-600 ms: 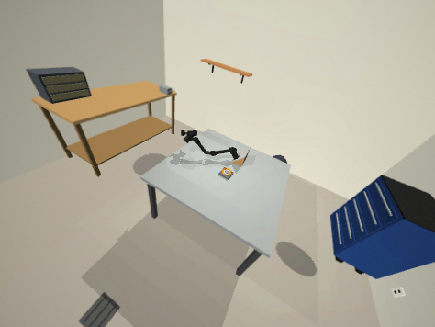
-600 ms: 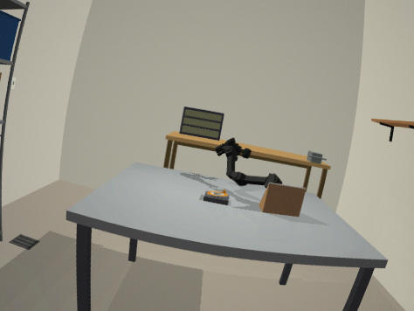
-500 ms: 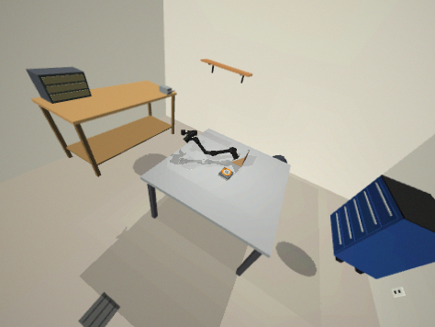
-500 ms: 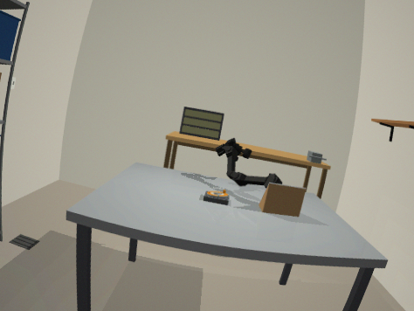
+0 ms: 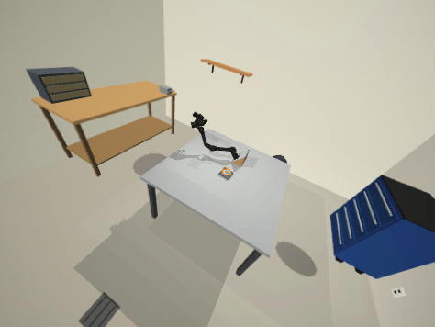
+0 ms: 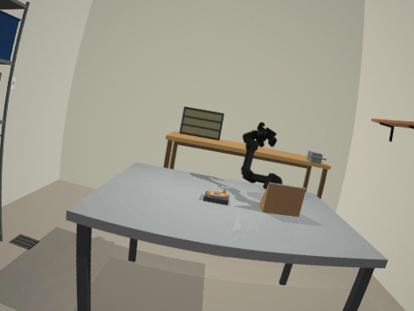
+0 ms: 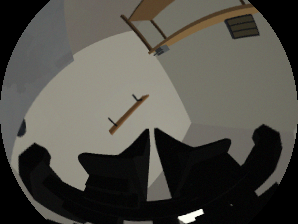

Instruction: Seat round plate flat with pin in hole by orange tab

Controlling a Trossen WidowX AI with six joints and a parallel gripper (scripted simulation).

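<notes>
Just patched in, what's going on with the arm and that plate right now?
Nothing is being handled. The arm is reared up above the table, with its gripper shut on nothing and pointing out at the room, well clear of the work. The plate sits untouched on its base beside the box. From here I cannot tell whether it is seated on the pin.
</notes>
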